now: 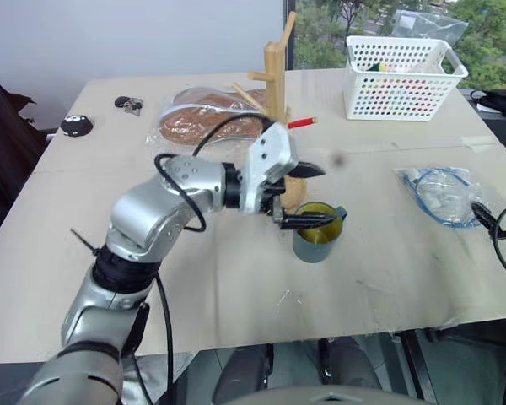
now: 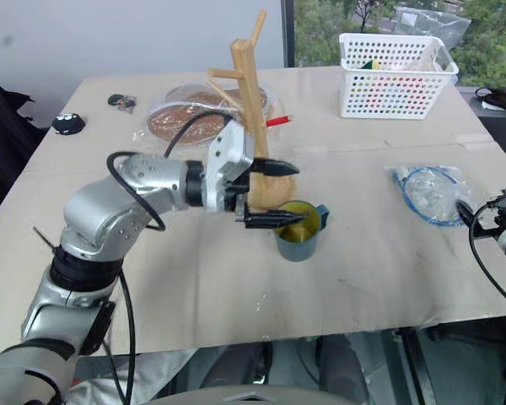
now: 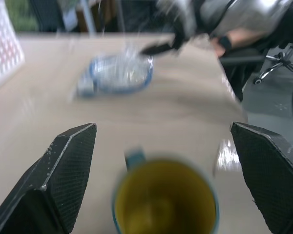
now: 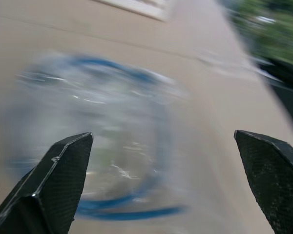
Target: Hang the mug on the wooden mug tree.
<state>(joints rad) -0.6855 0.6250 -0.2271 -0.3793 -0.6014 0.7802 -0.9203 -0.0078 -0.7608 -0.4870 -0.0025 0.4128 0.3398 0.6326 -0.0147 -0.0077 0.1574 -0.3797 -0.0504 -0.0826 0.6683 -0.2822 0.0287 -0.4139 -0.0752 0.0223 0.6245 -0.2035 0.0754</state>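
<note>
A wide beige tabletop [image 1: 236, 278] is seen spread across most of the head views, with a pale wall behind it at eleven o'clock and green trees through a window at one o'clock. A dark office chair is glimpsed beyond the table's edge in the left wrist view. Toward one o'clock on the surface a white perforated basket [image 1: 402, 78] is set, and at eleven o'clock a clear plastic bag with brown round contents [image 1: 204, 118] is laid flat. The wooden mug tree [image 1: 277, 80] is stood upright just right of that bag, near the table's middle, its lower post and base partly hidden behind the left arm. At three o'clock a clear bag holding a coiled blue cable [image 1: 443, 192] is found, well apart from the tree. The mug [image 1: 318, 232] is placed upright on the table just in front of the tree's base, yellow inside showing, its handle turned toward the cable bag. The left gripper [image 1: 306, 196] is held over the mug, fingers spread wide apart, one tip above the rim, nothing clasped. The right gripper [image 4: 161, 180] is seen in its wrist view above the cable bag, its fingers likewise parted and empty. Small dark items [image 1: 77, 125] are left at ten o'clock, and a red-ended peg [image 1: 302, 123] is sticking out from the tree.
</note>
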